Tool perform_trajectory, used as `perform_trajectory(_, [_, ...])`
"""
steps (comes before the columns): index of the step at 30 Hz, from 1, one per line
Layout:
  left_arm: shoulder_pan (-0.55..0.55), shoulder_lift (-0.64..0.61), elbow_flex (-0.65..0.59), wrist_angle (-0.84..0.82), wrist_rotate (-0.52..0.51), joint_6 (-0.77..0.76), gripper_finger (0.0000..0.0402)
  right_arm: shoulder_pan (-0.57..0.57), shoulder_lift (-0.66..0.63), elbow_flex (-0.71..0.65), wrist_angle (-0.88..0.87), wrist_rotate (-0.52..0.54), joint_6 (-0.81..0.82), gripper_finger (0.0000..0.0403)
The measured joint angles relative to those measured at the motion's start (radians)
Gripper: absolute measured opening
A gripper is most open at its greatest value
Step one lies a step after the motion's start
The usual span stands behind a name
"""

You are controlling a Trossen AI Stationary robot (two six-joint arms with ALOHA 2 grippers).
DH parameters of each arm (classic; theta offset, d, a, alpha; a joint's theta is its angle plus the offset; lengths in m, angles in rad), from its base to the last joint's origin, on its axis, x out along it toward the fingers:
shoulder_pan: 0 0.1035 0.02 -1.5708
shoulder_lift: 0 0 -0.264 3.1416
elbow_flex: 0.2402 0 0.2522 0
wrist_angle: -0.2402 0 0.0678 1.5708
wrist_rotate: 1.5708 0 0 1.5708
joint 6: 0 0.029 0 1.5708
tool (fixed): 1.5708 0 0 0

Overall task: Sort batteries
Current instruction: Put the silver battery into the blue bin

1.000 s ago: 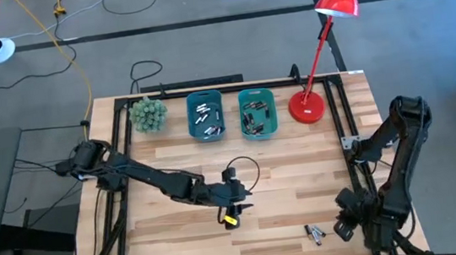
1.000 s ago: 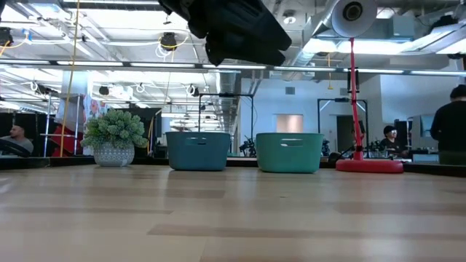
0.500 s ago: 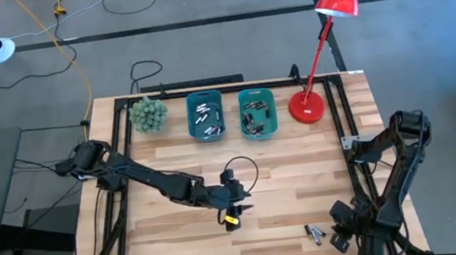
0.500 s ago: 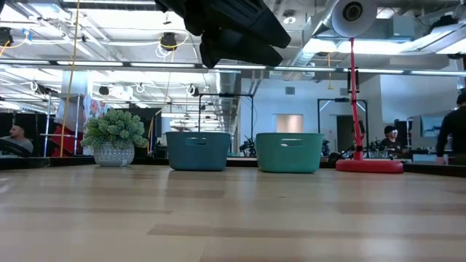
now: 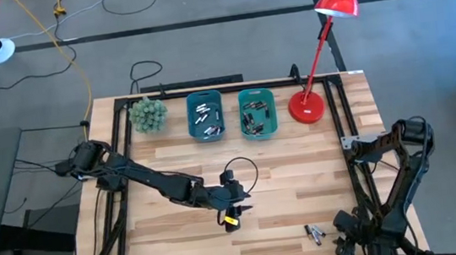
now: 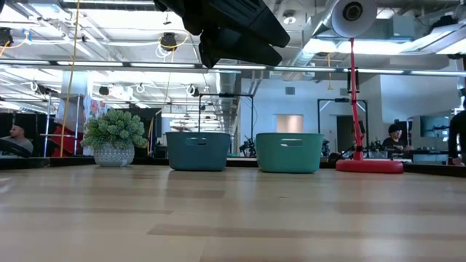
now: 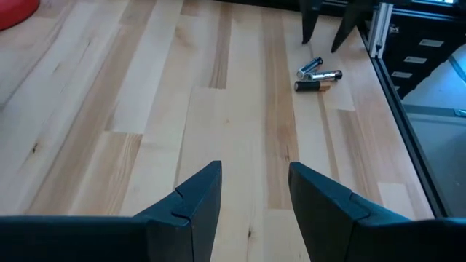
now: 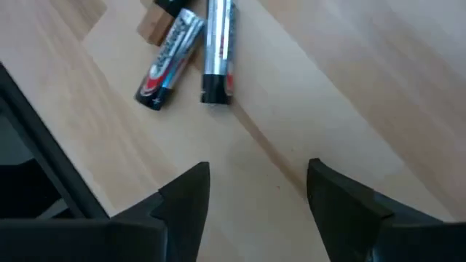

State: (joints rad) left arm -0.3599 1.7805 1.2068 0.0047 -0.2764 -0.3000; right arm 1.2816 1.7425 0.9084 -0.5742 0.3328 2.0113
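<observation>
Right hand (image 8: 256, 191) wide, empty, low at counter's (image 5: 302, 183) near right corner, loose batteries (image 8: 191, 54) just ahead, three bunched. Left hand (image 7: 251, 193) parted, empty, hovering mid-counter. Two teal bins (image 5: 206, 117) at far edge, both holding sorted cells. Judging cells light, rigid, slick, prone to roll; grip one across its mid-body.

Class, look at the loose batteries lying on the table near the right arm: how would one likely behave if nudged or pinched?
The batteries are smooth cylinders lying on their sides, so a nudge would probably roll one. Their glossy wrap suggests some slip in a pinch. They look rigid, unlikely to bend. The right tool stands open beside them.
</observation>
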Motion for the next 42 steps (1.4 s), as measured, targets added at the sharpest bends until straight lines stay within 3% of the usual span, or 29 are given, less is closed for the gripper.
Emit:
perform_trajectory(9, [0.000,0.000,0.000,0.000,0.000,0.006,0.0154,-0.069,0.031,0.095,-0.104,-0.056,-0.173,0.0248])
perform_trajectory(21, [0.001,0.000,0.000,0.000,-0.018,0.008,0.0154,-0.204,0.029,0.100,-0.111,-0.150,-0.379,0.0248])
perform_trajectory(42, [0.001,0.000,-0.001,-0.050,-0.023,0.053,0.0154,-0.265,0.030,0.100,-0.128,-0.117,-0.426,0.0248])
